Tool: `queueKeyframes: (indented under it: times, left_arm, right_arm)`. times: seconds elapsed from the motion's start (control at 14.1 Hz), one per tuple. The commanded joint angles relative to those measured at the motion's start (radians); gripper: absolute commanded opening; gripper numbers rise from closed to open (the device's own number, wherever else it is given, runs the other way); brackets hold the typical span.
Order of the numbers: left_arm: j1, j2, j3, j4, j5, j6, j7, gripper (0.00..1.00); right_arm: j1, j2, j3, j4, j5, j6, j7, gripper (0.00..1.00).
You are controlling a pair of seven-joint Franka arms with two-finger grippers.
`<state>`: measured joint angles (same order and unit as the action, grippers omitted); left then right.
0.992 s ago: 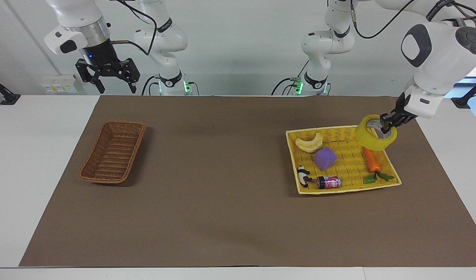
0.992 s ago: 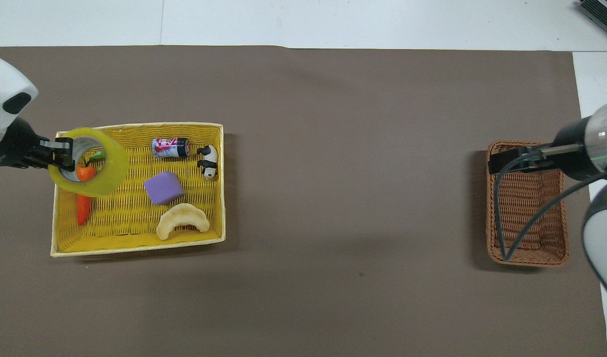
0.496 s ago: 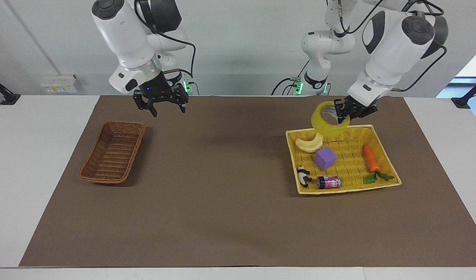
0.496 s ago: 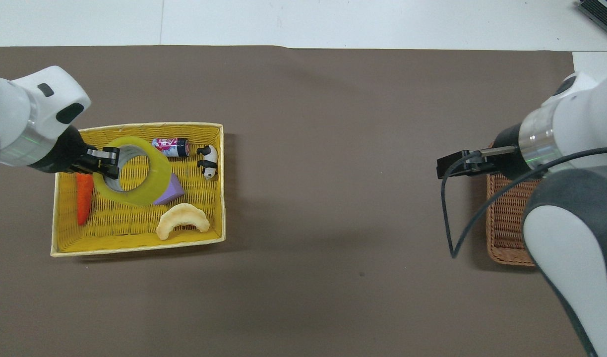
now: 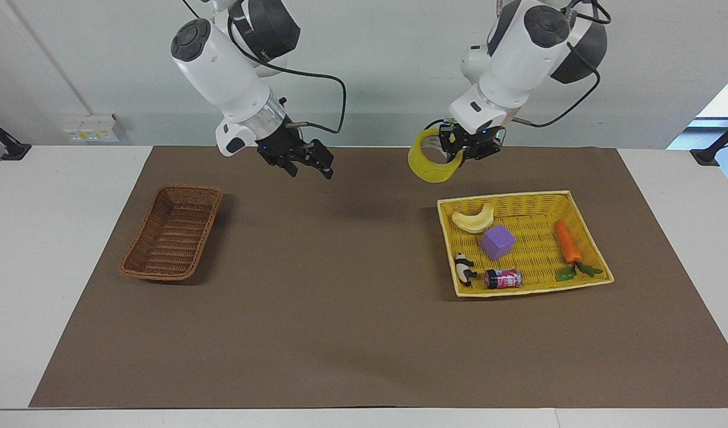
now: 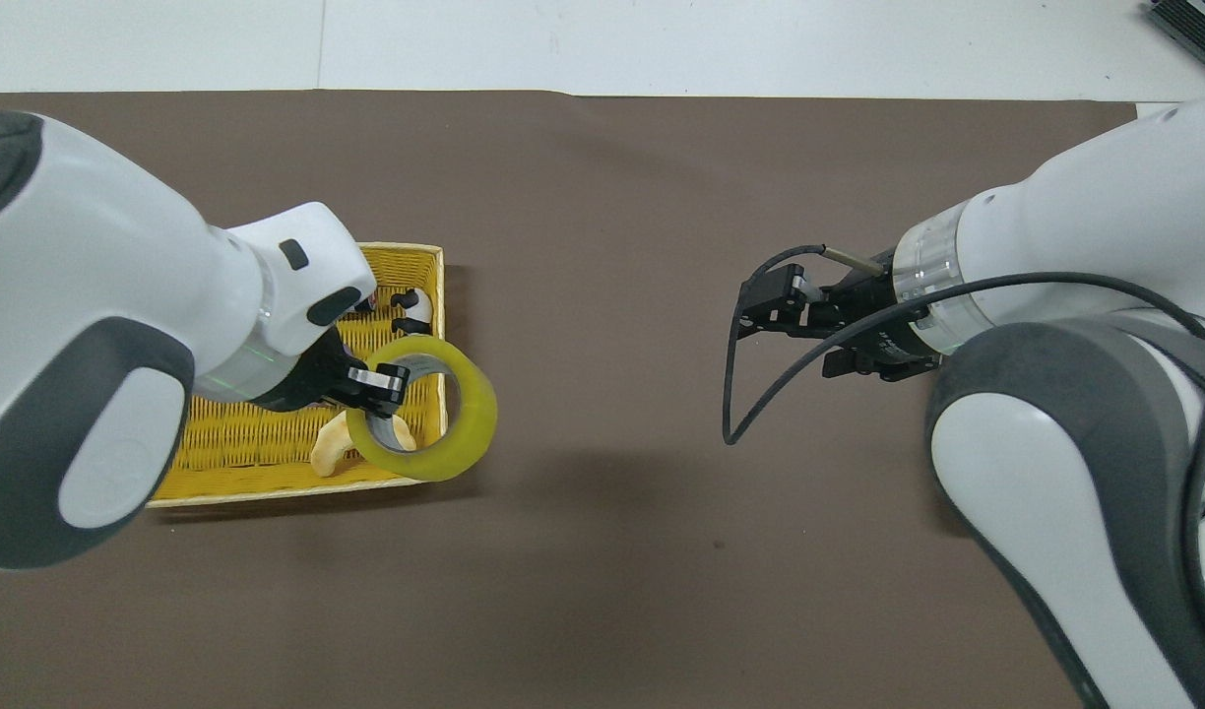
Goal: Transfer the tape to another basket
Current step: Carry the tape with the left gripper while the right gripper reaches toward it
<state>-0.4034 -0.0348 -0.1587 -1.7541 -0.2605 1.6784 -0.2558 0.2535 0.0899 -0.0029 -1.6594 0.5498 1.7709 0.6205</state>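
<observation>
My left gripper (image 5: 459,151) is shut on the rim of the yellow tape roll (image 5: 424,169) and holds it high in the air, over the mat at the yellow basket's edge toward the table's middle. In the overhead view the tape (image 6: 473,421) hangs from the left gripper (image 6: 381,386) over the yellow basket's corner. My right gripper (image 5: 309,171) is open and empty, raised over the mat between the dark brown wicker basket (image 5: 172,232) and the tape. The right gripper also shows in the overhead view (image 6: 760,307), where the right arm hides the brown basket.
The yellow woven basket (image 5: 521,197) at the left arm's end holds a pale crescent (image 5: 472,219), a purple cube (image 5: 497,241), a carrot (image 5: 568,244), a small can (image 5: 502,278) and a panda figure (image 5: 463,268). A brown mat covers the table.
The left gripper has lifted the tape out of the yellow basket and carried it toward the table's middle. The right gripper has swung from over the brown basket toward the middle.
</observation>
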Motion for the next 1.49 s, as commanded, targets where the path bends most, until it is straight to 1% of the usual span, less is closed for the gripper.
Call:
queueKeyframes:
  times: [0.0, 0.07, 0.14, 0.28, 0.35, 0.42, 0.64, 0.78, 0.92, 1.13, 1.2, 1.42]
  left_arm:
    - [-0.060, -0.036, 0.021, -0.059, -0.054, 0.099, -0.008, 0.00]
    - [-0.075, -0.031, 0.021, -0.061, -0.066, 0.125, -0.008, 0.00]
    - [-0.087, -0.025, 0.021, -0.061, -0.084, 0.153, -0.008, 0.00]
    - [-0.097, -0.016, 0.021, -0.064, -0.118, 0.198, -0.010, 0.00]
    - [-0.107, -0.011, 0.021, -0.064, -0.129, 0.210, -0.010, 0.00]
    - [-0.107, -0.007, 0.021, -0.065, -0.137, 0.216, -0.016, 0.00]
    - [-0.107, -0.005, 0.021, -0.067, -0.147, 0.236, -0.066, 0.00]
    - [-0.109, -0.004, 0.021, -0.067, -0.149, 0.254, -0.101, 0.00]
    - [-0.120, -0.004, 0.021, -0.067, -0.163, 0.273, -0.138, 0.00]
    - [-0.124, -0.004, 0.021, -0.067, -0.164, 0.277, -0.151, 0.00]
    - [-0.124, -0.004, 0.021, -0.067, -0.164, 0.279, -0.172, 0.00]
    - [-0.124, -0.004, 0.021, -0.067, -0.164, 0.279, -0.188, 0.00]
  right_arm:
    - [-0.008, 0.016, 0.004, -0.008, 0.047, 0.021, 0.008, 1.00]
    - [-0.014, 0.017, 0.004, -0.008, 0.048, 0.013, -0.007, 1.00]
    - [-0.016, 0.016, 0.004, -0.008, 0.050, -0.001, -0.060, 1.00]
    - [-0.025, 0.001, 0.004, -0.032, 0.053, -0.057, -0.219, 1.00]
    - [-0.045, -0.008, 0.004, -0.039, 0.083, -0.095, -0.299, 1.00]
    - [-0.056, -0.024, 0.004, -0.055, 0.113, -0.120, -0.349, 1.00]
    - [-0.071, -0.102, 0.003, -0.153, 0.178, -0.117, -0.453, 1.00]
    - [-0.063, -0.139, 0.003, -0.213, 0.222, -0.085, -0.467, 1.00]
    - [-0.042, -0.171, 0.003, -0.270, 0.266, -0.024, -0.464, 1.00]
    - [-0.036, -0.180, 0.004, -0.279, 0.311, -0.010, -0.455, 1.00]
    - [-0.017, -0.182, 0.004, -0.281, 0.320, -0.005, -0.453, 1.00]
    - [0.021, -0.223, 0.004, -0.347, 0.320, 0.064, -0.449, 1.00]
